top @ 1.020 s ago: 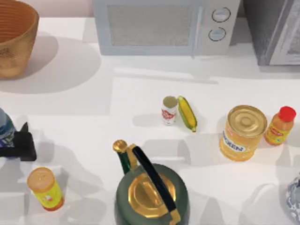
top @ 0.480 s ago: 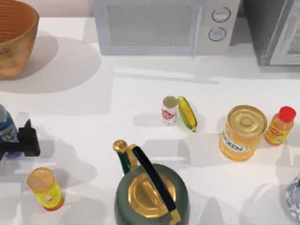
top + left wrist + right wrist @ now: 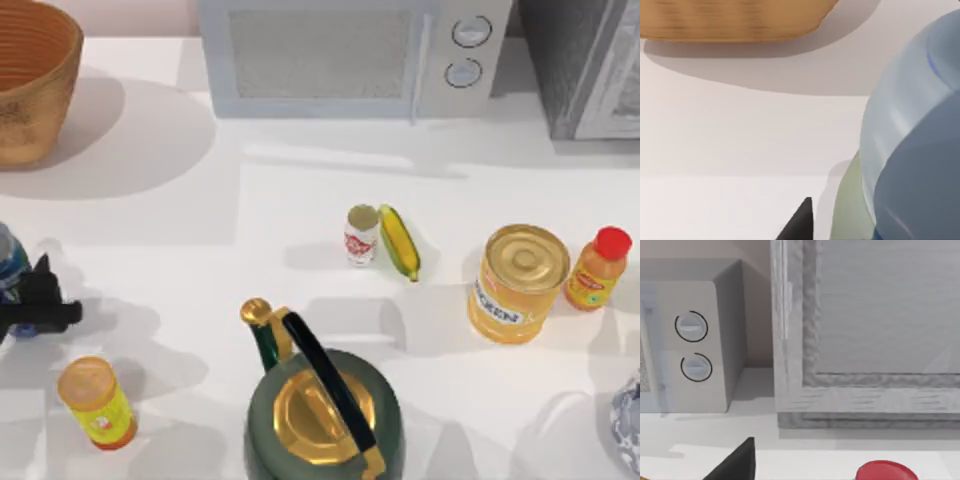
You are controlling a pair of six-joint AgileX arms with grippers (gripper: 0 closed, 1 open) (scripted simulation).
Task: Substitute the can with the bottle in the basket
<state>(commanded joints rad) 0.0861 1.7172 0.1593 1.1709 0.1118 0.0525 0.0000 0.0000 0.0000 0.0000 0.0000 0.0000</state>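
Observation:
The basket (image 3: 40, 90), tan woven wicker, stands at the far left corner and is empty as far as its inside shows; its wall (image 3: 740, 20) also lies ahead in the left wrist view. The small white can (image 3: 361, 235) with red markings stands upright mid-table, beside a banana. At the table's left edge my left gripper (image 3: 30, 305) is shut on the clear-blue bottle (image 3: 8, 262), which looms close in the left wrist view (image 3: 910, 150). A dark part of my right gripper (image 3: 735, 465) faces the microwave and a grey cabinet.
A microwave (image 3: 350, 55) and a grey cabinet (image 3: 590, 60) line the back. A green kettle (image 3: 320, 405) sits front centre, a yellow-green cylinder (image 3: 95, 400) front left, and a yellow tin (image 3: 515, 280) and an orange bottle (image 3: 597, 265) at the right.
My left gripper, holding the bottle, moved slightly right and then back toward the left edge and a little farther back. Everything else stayed put.

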